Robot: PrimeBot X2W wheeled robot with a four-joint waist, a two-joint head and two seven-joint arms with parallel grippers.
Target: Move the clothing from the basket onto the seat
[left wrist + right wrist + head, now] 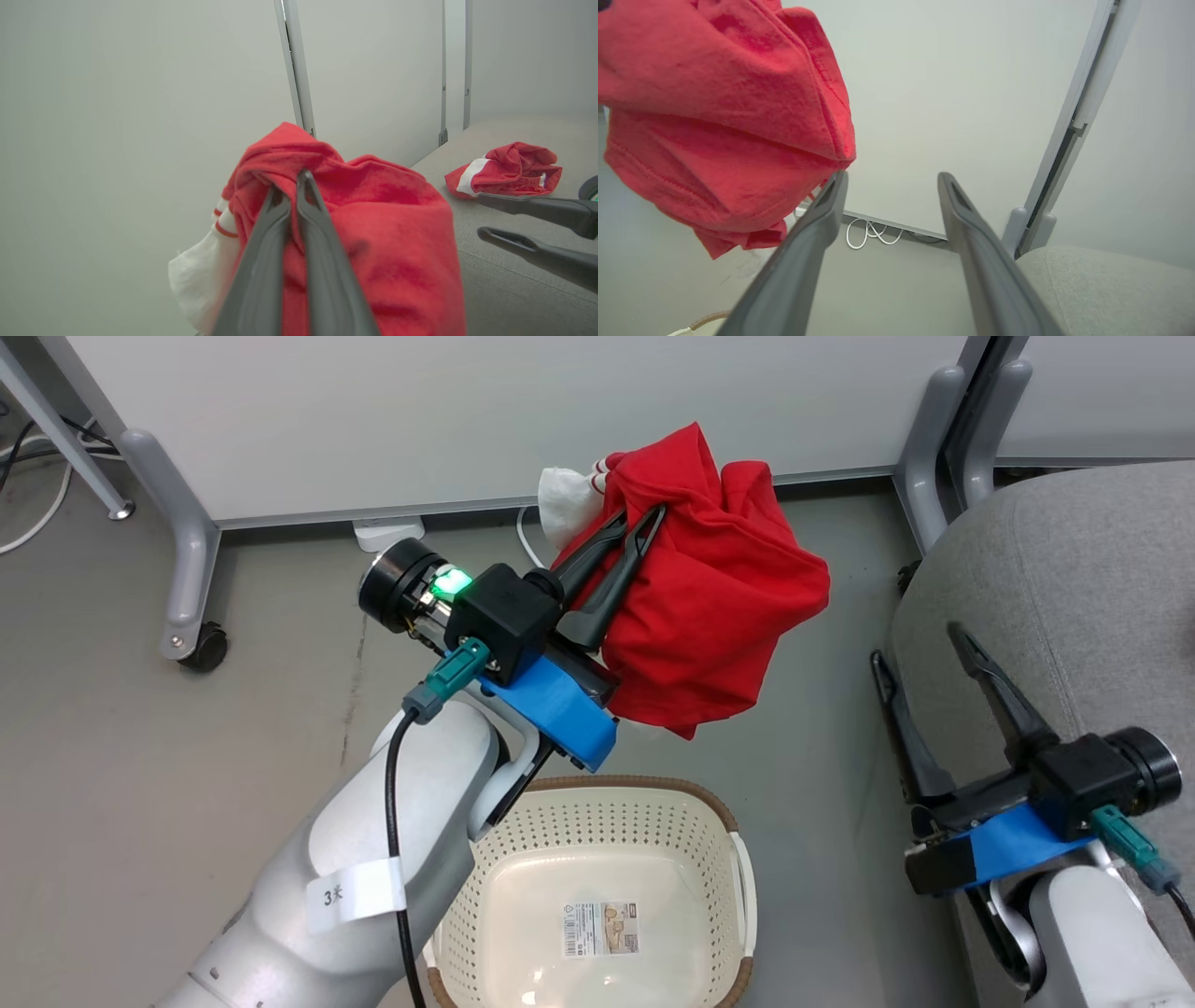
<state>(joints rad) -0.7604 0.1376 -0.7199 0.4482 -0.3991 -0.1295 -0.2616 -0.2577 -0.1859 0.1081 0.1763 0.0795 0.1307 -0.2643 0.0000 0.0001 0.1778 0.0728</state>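
Note:
My left gripper [639, 516] is shut on a red garment with white trim [714, 588], which hangs bunched in the air above and beyond the cream perforated basket [719, 821]. The left wrist view has the fingers [261, 252] pinching that cloth [397, 233]. Only a label sticker lies inside the basket. A second red-and-white garment [507, 170] lies crumpled on the grey seat [504, 284]. My right gripper [920, 644] is open over the seat's left edge [1055, 579], holding nothing. From the right wrist view the held garment [724, 116] hangs at the upper left.
White partition panels on grey wheeled legs [182, 551] stand behind, one leg [924, 457] close to the seat. White cables [871, 233] lie on the grey floor by the panel's base. Open floor spreads left of the basket.

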